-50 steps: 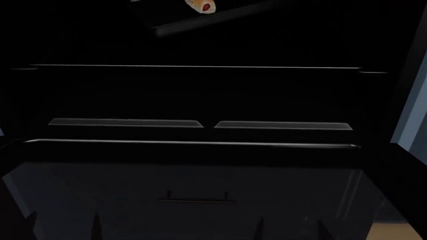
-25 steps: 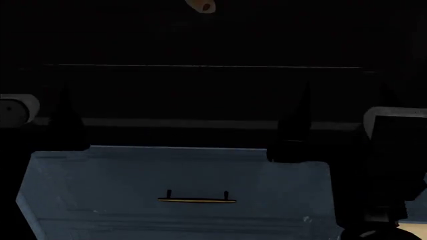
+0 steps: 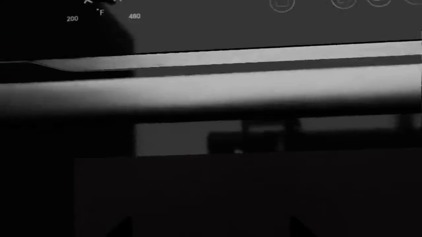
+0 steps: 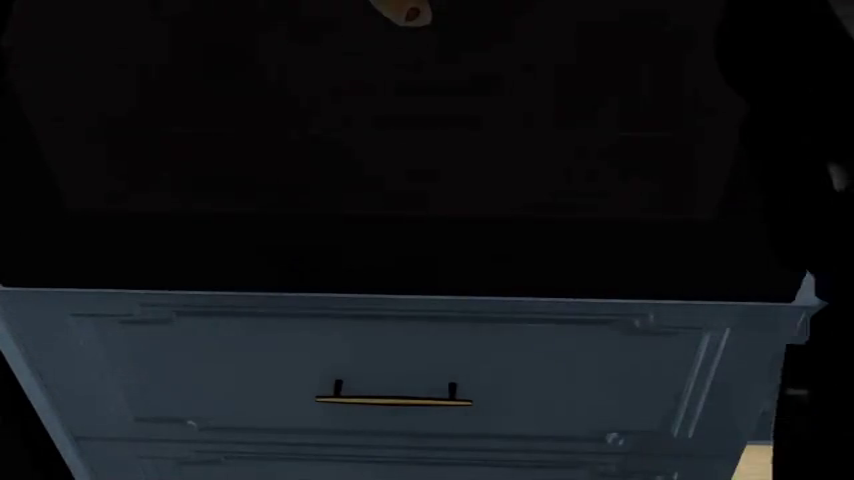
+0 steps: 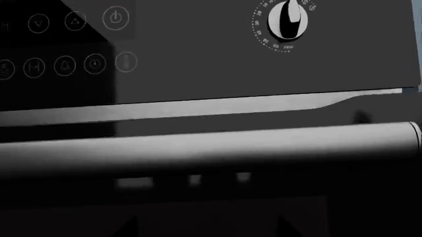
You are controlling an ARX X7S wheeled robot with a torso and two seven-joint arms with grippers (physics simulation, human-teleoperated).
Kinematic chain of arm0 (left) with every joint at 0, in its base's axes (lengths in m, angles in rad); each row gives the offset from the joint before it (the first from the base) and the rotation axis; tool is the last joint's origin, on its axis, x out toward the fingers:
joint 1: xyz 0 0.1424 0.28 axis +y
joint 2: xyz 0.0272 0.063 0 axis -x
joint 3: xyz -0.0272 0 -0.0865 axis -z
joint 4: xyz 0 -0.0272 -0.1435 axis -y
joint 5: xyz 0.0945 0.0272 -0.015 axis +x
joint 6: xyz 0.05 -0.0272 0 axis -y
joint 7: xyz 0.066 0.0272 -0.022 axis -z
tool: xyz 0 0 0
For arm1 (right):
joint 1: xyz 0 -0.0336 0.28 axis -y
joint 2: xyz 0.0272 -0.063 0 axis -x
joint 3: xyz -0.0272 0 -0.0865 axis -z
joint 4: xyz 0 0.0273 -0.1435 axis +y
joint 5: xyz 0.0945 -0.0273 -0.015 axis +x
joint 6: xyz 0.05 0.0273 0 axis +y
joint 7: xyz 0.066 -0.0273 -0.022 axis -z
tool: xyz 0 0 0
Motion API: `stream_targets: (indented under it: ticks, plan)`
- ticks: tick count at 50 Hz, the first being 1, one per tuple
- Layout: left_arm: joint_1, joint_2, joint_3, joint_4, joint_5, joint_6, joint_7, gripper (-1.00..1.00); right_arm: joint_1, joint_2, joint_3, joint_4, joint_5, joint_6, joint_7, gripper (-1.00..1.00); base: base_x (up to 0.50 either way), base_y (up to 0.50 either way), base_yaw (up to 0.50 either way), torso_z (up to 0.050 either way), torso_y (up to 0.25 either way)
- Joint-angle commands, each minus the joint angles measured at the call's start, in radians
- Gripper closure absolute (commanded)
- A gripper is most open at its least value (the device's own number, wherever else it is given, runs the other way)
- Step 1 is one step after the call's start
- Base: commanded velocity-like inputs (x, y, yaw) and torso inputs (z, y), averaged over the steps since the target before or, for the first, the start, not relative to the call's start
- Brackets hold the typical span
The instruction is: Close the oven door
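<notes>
In the head view the clearest thing is the navy drawer front (image 4: 387,375) with its brass handle (image 4: 394,400), now showing across its whole width — half a second ago the arms crossed it, and a second ago the lowered door covered it. Above it the oven door (image 4: 400,150) fills the frame as one dark upright slab; the open cavity and rack lines are gone, so the door looks shut or all but shut. The wrist views add what the head view loses in blackness: the door's bar handle (image 5: 211,148) lies close under each camera, and beyond it the control panel with its dial (image 5: 287,19) and touch icons (image 5: 66,64). Neither gripper shows plainly — whether their jaws are open I cannot tell.
</notes>
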Motion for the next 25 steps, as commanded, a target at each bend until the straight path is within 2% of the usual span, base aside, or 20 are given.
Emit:
stream_targets:
  ticks: [1,4,7,8,11,14,19,25]
  plan:
    - [-0.52,0.173,0.075,-1.083,0.144,0.546,0.208,-1.0,0.53,-0.213,-0.146,1.047,-0.22,-0.457,-0.298,-1.0,0.0,0.0,0.0,0.0,0.0]
    - [-0.543,0.18,0.017,-1.084,0.166,0.49,0.209,-1.0,0.524,-0.226,-0.106,1.048,-0.274,-0.46,-0.292,-1.0,0.0,0.0,0.0,0.0,0.0]
    - [-0.559,0.19,-0.052,-1.084,0.22,0.444,0.224,-1.0,0.531,-0.239,-0.013,1.049,-0.352,-0.417,-0.29,-1.0,0.03,0.0,0.01,0.005,0.0]
    - [-0.559,0.194,-0.055,-1.084,0.248,0.439,0.225,-1.0,0.54,-0.243,0.045,1.049,-0.361,-0.356,-0.295,-1.0,0.05,0.0,0.01,0.014,0.0]
    - [-0.566,0.199,0.017,-1.084,0.228,0.401,0.199,-1.0,0.55,-0.261,0.098,1.049,-0.467,-0.355,-0.289,-1.0,0.04,0.0,0.02,0.007,-0.008]
    - [-0.566,0.199,0.143,-1.084,0.157,0.395,0.17,-1.0,0.559,-0.278,0.109,1.049,-0.537,-0.334,-0.284,-1.0,0.05,0.0,0.02,0.011,-0.01]
    - [-0.567,0.199,0.128,-1.084,0.131,0.336,0.159,-1.0,0.55,-0.289,0.129,1.049,-0.57,-0.316,-0.262,-1.0,0.12,0.0,0.0,0.016,-0.016]
    - [-0.567,0.199,0.128,-1.084,0.131,0.336,0.159,-1.0,0.542,-0.289,0.127,1.049,-0.576,-0.308,-0.249,-1.0,0.11,0.0,0.0,0.017,-0.016]
